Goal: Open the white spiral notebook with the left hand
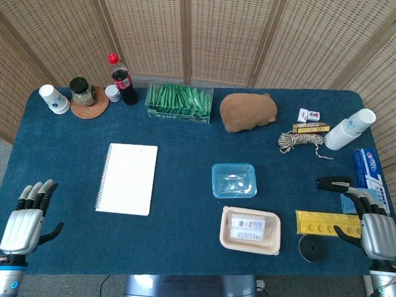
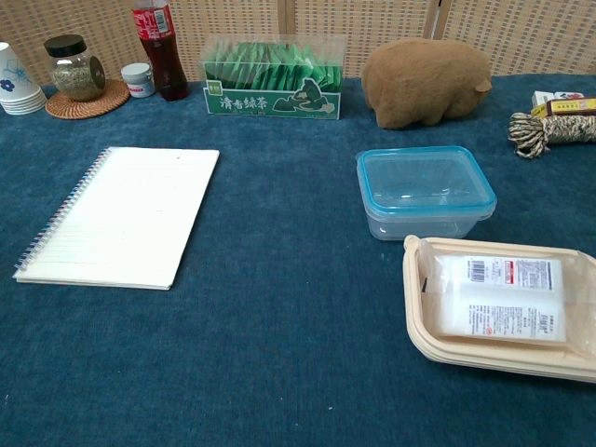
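On blue table, flat white spiral notebook

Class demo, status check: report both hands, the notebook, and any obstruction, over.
Left hand open, near table edge, holding nothing. Right hand open by yellow tray. White spiral notebook flat, closed, spiral on left side, untouched. Nothing between left hand and notebook.

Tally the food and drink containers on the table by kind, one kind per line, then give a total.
Paper cup stacks: 2
Cola bottles: 1
Glass jars: 1
Clear blue-rimmed tubs: 1
Beige trays: 1
Green tea boxes: 1
Total: 7
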Motion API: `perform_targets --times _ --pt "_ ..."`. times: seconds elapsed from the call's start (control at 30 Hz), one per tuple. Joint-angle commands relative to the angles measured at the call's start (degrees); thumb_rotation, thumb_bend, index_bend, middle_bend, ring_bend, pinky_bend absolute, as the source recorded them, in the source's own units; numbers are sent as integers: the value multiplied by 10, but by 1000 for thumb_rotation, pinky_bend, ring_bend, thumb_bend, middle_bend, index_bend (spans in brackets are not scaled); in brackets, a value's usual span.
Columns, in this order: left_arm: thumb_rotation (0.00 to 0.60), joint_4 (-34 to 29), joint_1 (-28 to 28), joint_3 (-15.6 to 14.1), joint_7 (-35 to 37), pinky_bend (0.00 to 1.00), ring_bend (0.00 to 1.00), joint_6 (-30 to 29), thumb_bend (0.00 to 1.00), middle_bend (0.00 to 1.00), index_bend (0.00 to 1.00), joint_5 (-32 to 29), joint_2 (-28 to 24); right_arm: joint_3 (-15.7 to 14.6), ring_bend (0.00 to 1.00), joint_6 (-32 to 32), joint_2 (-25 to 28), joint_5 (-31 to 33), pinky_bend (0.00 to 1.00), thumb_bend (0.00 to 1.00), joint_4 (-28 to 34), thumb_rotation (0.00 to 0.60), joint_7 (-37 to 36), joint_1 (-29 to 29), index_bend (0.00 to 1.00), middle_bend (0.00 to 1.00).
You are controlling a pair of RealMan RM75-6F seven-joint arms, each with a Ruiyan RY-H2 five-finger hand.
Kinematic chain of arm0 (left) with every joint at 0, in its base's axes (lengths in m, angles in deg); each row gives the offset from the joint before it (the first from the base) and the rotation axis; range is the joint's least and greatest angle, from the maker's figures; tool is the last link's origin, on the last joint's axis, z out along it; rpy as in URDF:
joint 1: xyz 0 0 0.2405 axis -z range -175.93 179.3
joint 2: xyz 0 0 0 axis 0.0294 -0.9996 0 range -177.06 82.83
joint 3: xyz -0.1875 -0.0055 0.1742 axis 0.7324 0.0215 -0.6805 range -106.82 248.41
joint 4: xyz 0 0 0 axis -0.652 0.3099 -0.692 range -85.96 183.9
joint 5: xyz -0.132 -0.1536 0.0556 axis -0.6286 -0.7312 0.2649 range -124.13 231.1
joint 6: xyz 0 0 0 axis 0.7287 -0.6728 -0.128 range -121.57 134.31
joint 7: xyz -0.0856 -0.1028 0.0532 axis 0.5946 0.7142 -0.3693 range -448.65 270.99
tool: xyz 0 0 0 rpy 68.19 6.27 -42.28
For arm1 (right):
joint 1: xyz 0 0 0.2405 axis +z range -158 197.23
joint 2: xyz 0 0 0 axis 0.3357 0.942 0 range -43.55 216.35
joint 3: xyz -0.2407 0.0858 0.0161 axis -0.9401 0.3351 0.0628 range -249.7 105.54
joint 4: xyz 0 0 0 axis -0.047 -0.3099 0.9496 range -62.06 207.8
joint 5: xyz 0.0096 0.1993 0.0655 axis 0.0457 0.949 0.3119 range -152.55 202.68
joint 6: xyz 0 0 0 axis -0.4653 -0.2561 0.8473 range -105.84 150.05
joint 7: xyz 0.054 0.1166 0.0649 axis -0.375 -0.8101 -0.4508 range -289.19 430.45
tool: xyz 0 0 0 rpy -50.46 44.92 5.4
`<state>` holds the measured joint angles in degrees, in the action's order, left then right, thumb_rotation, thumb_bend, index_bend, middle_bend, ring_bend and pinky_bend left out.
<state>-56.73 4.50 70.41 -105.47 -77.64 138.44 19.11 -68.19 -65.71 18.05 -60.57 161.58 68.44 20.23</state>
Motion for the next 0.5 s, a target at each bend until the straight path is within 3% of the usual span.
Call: perform_targets --times 0.03,0.5 --pt "600 0 1 0 -1 0 0 0 243 0 0 0 1 1 158 1 0 1 260 185 1 600 1 1 216 206" --pt "600 -5 21 3 -10 0 0 24 243 0 0 8 1 0 158 -3 -4 -3 259 185 -3 600 -5 1 217 206"
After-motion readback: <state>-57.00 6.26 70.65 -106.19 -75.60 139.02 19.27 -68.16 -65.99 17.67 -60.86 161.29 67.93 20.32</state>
